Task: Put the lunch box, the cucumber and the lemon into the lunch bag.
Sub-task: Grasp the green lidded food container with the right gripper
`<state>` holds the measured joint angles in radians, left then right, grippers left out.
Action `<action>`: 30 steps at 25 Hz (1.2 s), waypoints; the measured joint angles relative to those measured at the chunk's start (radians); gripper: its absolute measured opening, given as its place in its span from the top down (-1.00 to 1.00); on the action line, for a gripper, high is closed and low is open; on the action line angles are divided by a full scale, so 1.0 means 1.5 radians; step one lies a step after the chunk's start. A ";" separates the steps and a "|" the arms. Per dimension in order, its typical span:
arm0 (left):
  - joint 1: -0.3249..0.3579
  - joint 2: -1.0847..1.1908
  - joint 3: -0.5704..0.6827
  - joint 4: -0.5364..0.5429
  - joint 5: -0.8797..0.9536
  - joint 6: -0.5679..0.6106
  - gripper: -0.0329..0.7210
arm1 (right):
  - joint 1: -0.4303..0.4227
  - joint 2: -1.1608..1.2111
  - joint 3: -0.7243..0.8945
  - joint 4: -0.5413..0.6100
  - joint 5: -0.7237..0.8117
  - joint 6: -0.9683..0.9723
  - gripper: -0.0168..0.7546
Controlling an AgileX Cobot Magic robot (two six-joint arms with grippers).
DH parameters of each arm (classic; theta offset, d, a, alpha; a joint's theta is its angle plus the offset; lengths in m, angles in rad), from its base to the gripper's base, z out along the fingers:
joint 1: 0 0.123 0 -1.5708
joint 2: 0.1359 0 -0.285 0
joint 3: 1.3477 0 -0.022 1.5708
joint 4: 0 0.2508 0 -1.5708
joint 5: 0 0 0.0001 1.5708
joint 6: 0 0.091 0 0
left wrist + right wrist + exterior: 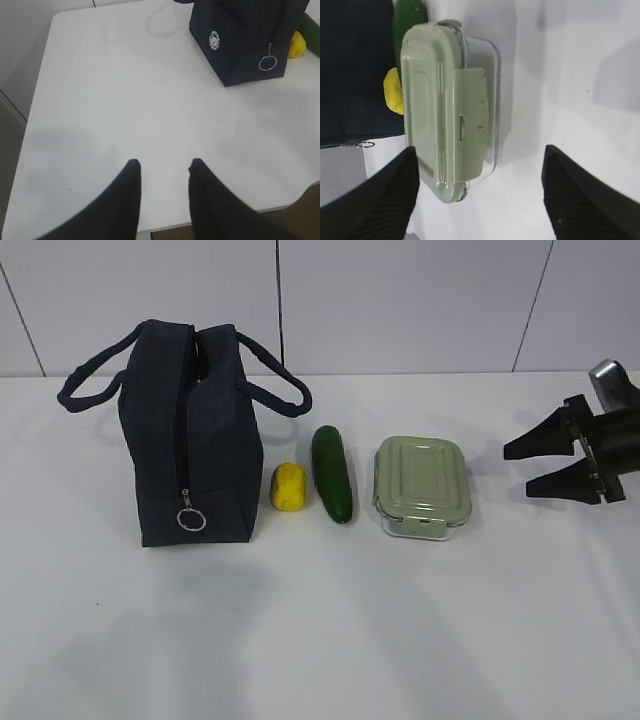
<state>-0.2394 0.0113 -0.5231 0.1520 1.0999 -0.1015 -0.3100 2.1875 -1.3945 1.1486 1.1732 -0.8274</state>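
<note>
Near left: left gripper point(162, 172), jaws partly apart and holding nothing, well short of the lunch bag point(190, 440). Right: right gripper point(525, 465), jaws wide open and empty, level with the lunch box point(422, 485) and nearer to it than the left, box just left of the jaws, long axis near-to-far. Further left: cucumber point(332, 472), then lemon point(289, 486) beside the bag, zipper open.
</note>
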 joint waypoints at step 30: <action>0.000 0.000 0.000 -0.001 0.000 0.000 0.29 | 0.076 0.063 -0.067 0.010 0.000 -0.004 -0.53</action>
<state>-0.2394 0.0113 -0.5231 0.1502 1.0999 -0.1015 -0.1963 2.2826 -1.4958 1.1629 1.1732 -0.8334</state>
